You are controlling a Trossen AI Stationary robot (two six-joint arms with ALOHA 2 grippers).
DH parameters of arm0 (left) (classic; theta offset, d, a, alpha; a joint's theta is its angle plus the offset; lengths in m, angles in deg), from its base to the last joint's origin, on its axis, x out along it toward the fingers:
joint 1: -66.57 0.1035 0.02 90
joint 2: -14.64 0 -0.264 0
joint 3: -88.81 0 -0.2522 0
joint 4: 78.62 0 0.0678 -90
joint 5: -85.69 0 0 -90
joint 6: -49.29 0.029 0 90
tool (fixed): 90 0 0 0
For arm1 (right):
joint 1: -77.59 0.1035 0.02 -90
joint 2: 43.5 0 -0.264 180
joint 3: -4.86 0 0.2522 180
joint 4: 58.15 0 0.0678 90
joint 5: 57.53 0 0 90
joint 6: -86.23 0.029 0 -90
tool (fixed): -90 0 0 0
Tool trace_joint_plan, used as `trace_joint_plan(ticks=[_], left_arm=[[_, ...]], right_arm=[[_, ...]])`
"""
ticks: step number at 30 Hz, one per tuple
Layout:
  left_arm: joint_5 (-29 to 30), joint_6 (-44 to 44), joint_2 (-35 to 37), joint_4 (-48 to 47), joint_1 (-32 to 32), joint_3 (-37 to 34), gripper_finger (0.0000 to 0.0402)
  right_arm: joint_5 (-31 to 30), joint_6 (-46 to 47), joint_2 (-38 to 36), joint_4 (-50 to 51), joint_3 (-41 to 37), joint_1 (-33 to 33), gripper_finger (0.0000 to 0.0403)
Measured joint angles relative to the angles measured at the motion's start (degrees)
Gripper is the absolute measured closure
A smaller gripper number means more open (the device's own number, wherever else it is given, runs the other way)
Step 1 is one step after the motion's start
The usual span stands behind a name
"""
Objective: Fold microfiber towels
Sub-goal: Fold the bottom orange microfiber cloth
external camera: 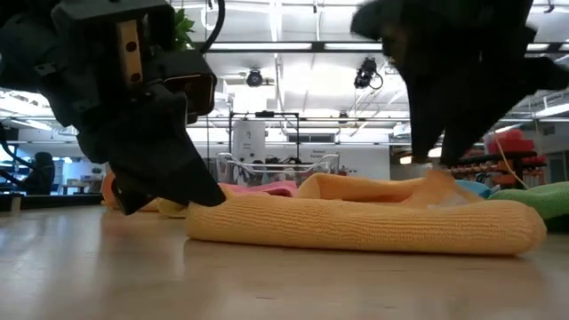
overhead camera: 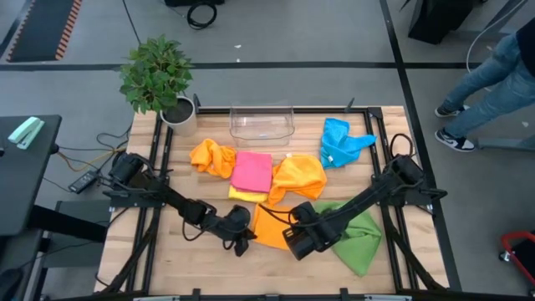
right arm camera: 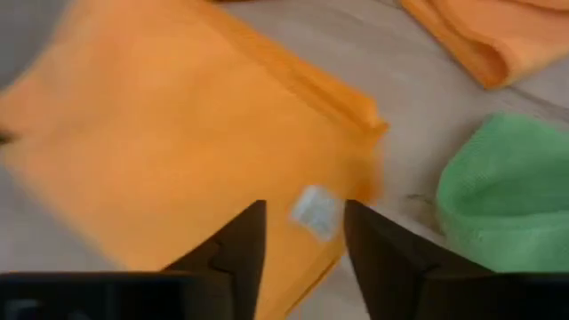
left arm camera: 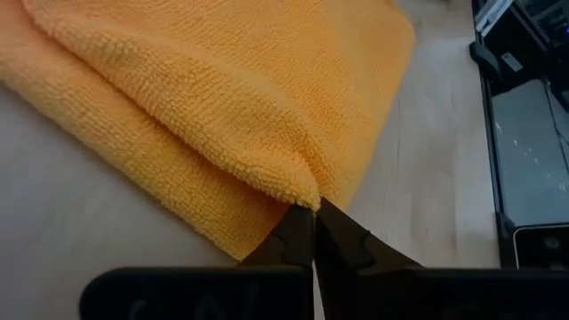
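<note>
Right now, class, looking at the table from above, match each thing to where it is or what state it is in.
Things:
1. left claw
2. right claw
3. blue towel
4. pink towel

States:
A. crumpled right of the clear bin
B. shut on the orange towel
C. lies flat on the yellow towel
D. open above the orange towel

Pairs: 1-B, 2-D, 3-A, 4-C

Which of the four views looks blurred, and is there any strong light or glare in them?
Right wrist view: the orange towel and green towel are smeared by motion blur. Left wrist view: the orange towel's weave is sharp. Low view: bright ceiling lights leave both grippers as dark silhouettes. High view: even light, no glare.
</note>
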Motion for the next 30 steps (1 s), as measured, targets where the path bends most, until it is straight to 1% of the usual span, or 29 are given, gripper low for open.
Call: trace_joint_plan(ticks=[2,4,6,8,10,12,14,16,17,18,25,27,28,30], left_arm=[[0.02,-1.62,0.0,-0.28,0.0,0.0,0.0391],[-0.13,-2.79,0.0,-1.1,0.0,0.0,0.0386],[-0.5,-3.59,0.0,-1.37,-0.05,0.0,0.0386],[-0.52,-3.86,0.0,-1.21,-0.39,0.0,0.0391],[-0.52,-3.57,0.0,-1.19,-0.63,0.02,0.0395],[-0.49,-3.37,0.0,-1.17,-0.68,0.0,0.0394],[-0.07,-3.33,0.0,-1.04,-0.96,0.0,0.0391],[0.74,-3.13,0.0,-0.7,-1.2,0.02,0.0392],[1.09,-3.13,0.0,-0.67,-1.33,0.02,0.0394],[1.21,-3.06,0.0,-0.61,-1.44,0.01,0.0395],[1.38,-3.3,0.0,-0.58,-2.9,0.02,0.0393],[1.29,-3.66,0.0,-0.78,-3.69,0.02,0.0393],[0.77,-4.02,0.0,-1.0,-4.01,0.02,0.039],[-1.21,-4.22,0.0,-1.12,-4.26,0.02,0.0369]], right_arm=[[-0.77,-0.6,-0.6,0.32,1.01,0.9,0.022],[-1.69,0.52,-1.13,0.3,1.86,2.06,0.021],[-3.1,3.09,-1.28,0.19,2.48,3.41,0.0207],[-6.1,5.21,-1.04,-3.96,2.62,5.42,0.021],[-8.35,5.95,0.34,-11.23,2.2,7.18,0.0225],[-8.91,7.13,3.16,-14.64,1.94,8.51,0.0255],[-9.3,8.66,5.98,-16.72,1.84,9.43,0.0303],[-9.32,10.22,7.53,-17.54,1.84,10.03,0.0361],[-9.36,10.41,8.1,-18.3,1.85,10.21,0.0381],[-9.3,10.66,8.6,-18.39,1.87,10.35,0.039],[-5.2,11.18,11.94,-17.63,1.87,9.37,0.0398],[-5.54,10.98,12.68,-17.76,1.99,9.18,0.0398],[-5.61,10.99,12.89,-17.77,2.07,9.17,0.0398],[-5.85,10.97,13.03,-17.88,2.08,9.17,0.0399]])
